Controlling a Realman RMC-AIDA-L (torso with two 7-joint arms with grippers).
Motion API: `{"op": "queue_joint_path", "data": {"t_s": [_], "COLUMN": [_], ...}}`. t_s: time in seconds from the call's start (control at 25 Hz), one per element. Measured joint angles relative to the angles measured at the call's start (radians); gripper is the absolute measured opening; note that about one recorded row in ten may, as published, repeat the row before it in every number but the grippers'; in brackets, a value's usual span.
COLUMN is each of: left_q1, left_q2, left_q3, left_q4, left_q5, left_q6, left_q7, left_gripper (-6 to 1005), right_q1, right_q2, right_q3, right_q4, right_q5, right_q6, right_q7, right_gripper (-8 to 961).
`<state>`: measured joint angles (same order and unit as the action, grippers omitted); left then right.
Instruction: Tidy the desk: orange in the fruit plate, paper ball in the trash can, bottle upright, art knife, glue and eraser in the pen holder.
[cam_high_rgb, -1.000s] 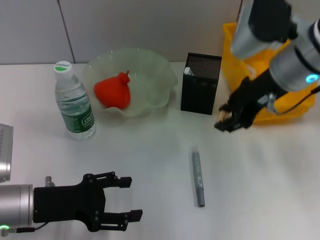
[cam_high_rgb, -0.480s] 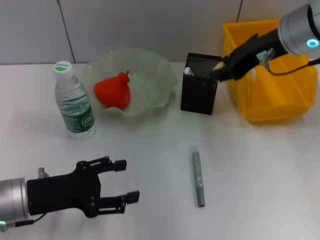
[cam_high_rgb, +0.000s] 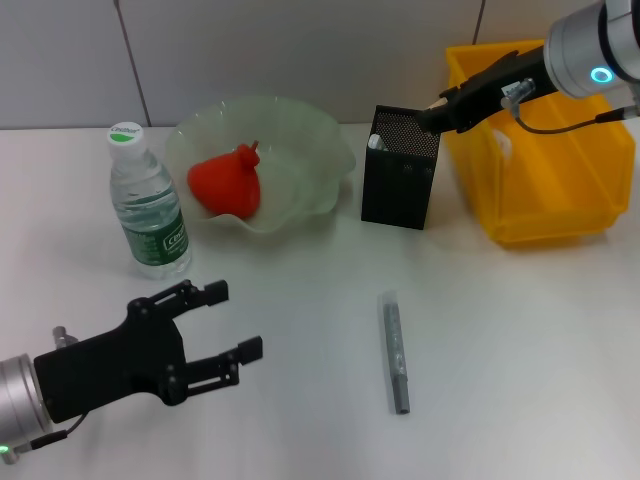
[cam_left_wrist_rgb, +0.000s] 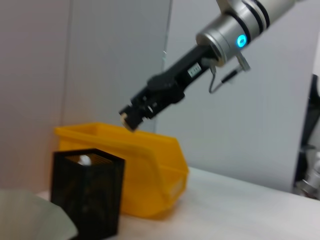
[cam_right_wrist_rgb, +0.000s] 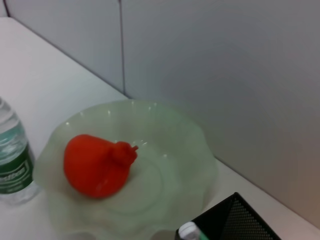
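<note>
Eraser (cam_high_rgb: 438, 104) sits pinched in the right end effector (cam_high_rgb: 436, 110), arm outstretched above the pen holder (cam_high_rgb: 401, 168).

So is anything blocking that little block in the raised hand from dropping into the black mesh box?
Nothing visible does. The right hand holds the eraser above the open top of the pen holder. One white-capped item already stands inside at one corner; the rest of the opening looks free.
</note>
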<state>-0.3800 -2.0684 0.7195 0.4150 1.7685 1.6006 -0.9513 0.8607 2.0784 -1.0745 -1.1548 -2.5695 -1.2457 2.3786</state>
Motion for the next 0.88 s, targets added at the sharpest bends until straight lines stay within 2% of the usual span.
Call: {"op": "queue_joint_path", "data": {"t_s": [0.28,0.48,0.88], "left_q1": [0.002,0.001,-0.004], "left_q2": [0.0,-0.001,-0.002], "left_q3": [-0.109,-0.121,-0.131], "left_q4": [-0.095,-0.142,-0.155], "left_q5": [-0.001,-0.001,-0.002], "left_q6": [-0.024,-0.049,-0.053], "left_q7": [0.136,0.205,0.212], "left_gripper": [840,841,841], "right_q1": [0.024,0.045,0.077], "right_q2": [0.0,0.0,0.0], "right_q3": [-0.002,-0.004,-0.04], "right_q4": [0.097,0.165,0.269], "right_q5": [-0.001,-0.002,-0.002], "right_q6": [0.094,0.164,0.268], "right_q7": [0.001,0.0,-0.01], "right_gripper": [439,443,450]}}
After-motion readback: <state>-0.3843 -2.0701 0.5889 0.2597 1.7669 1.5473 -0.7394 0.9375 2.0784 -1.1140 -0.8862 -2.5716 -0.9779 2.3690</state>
